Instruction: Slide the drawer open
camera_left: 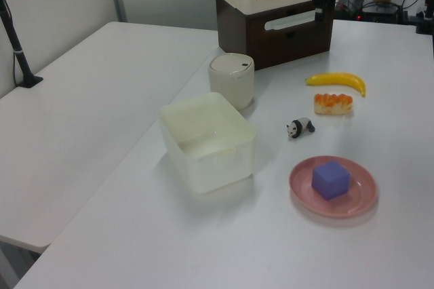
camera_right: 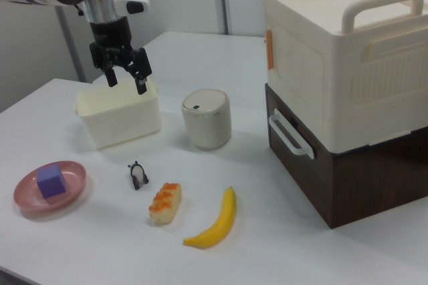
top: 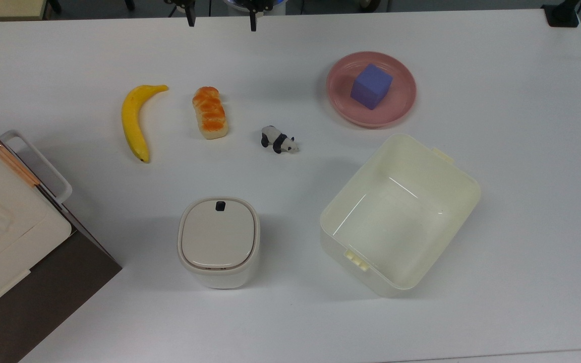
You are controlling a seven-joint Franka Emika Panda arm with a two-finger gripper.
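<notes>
Gripper (camera_right: 125,76) held high, fingers spread wide, nothing grasped. Drawer (camera_right: 334,164) shut beneath cream box (camera_right: 341,51), at the right view's right; white handle (camera_right: 290,136) faces table. Handle is best straddled squarely, then pulled straight outward.

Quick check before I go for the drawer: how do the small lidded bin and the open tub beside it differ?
The lidded bin is closed by a flat lid with a small dark button; the open tub has no lid and is empty. The bin is smaller, with rounded corners; the tub is wider and boxier. The bin is off-white, the tub pale yellow. Both stand upright on the white table, apart from each other.
</notes>
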